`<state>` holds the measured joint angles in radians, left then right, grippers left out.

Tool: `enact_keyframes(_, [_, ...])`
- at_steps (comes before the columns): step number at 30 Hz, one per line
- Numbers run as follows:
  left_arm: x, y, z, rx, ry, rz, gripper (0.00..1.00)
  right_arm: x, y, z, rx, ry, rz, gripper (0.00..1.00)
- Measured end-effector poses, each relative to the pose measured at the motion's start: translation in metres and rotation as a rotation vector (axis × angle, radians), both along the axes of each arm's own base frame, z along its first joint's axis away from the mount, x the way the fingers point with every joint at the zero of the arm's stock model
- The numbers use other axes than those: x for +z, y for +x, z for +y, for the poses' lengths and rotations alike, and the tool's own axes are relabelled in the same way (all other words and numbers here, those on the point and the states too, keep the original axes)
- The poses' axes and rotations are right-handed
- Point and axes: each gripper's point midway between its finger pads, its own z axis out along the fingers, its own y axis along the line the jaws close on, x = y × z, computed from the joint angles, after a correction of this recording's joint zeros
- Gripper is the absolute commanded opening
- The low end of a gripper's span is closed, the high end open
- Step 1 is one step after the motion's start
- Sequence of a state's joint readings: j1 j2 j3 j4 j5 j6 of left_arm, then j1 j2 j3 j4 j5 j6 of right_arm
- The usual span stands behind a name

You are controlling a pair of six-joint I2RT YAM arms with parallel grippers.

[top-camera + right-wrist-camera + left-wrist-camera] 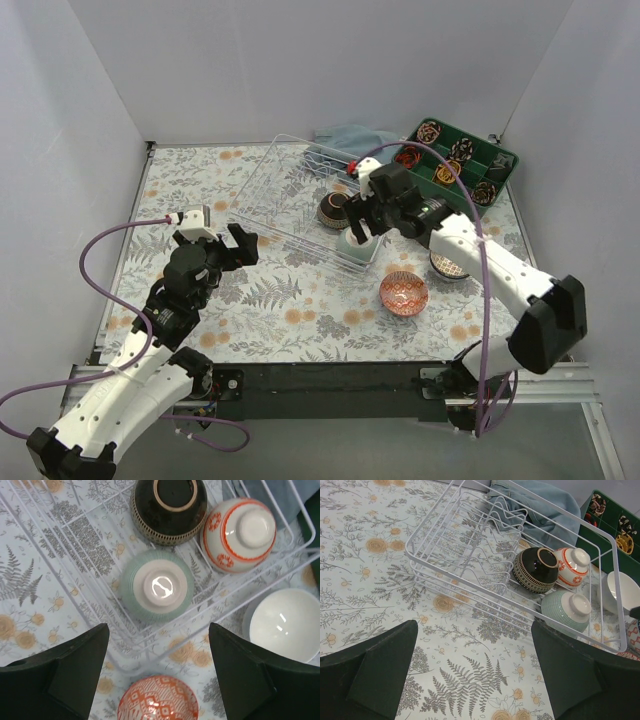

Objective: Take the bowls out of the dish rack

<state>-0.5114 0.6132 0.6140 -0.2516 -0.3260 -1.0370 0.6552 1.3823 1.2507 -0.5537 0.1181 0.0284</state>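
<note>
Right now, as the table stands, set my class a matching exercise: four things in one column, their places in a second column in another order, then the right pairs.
Things
1. pale green bowl
2. red patterned bowl
3. blue cloth
4. green tray

Places
A. far right corner of the table
B. upside down inside the dish rack
C. at the rack's far end
D. upright on the table, outside the rack

Pairs: 1-B, 2-D, 3-C, 4-A
</note>
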Motion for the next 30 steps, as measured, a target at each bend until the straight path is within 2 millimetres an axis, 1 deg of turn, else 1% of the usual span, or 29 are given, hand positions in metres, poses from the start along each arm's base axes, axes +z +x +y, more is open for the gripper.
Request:
enact_keyframes(3, [0.0, -0.001, 0.0, 0.0, -0.001, 0.001, 0.98, -0.007, 0.022, 0.02, 0.076, -0.104, -0.058, 0.94])
enact_keyframes(7, [0.0, -0.001, 0.0, 0.001, -0.003, 0.002, 0.98, -0.023, 0.05, 0.043, 0.178, -0.225, -0.128, 0.95])
enact_keyframes(13, [-0.001, -0.001, 0.0, 0.001, -0.006, 0.004, 0.98, -0.053, 0.08, 0.065, 0.313, -0.334, -0.177, 0.96])
enact_keyframes(17, [-0.002, -0.001, 0.0, 0.001, -0.004, 0.007, 0.98, -0.071, 0.096, 0.077, 0.37, -0.384, -0.199, 0.96])
enact_keyframes(21, [-0.002, -0.001, 0.0, 0.001, -0.004, 0.008, 0.98, -0.091, 0.108, 0.084, 0.422, -0.435, -0.213, 0.96])
enact_keyframes(26, [-0.004, -0.001, 0.0, 0.001, -0.002, 0.012, 0.98, -0.112, 0.113, 0.087, 0.468, -0.484, -0.213, 0.96])
enact_keyframes(30, [-0.004, -0.001, 0.0, 0.001, -0.002, 0.012, 0.98, -0.115, 0.118, 0.089, 0.487, -0.51, -0.234, 0.96])
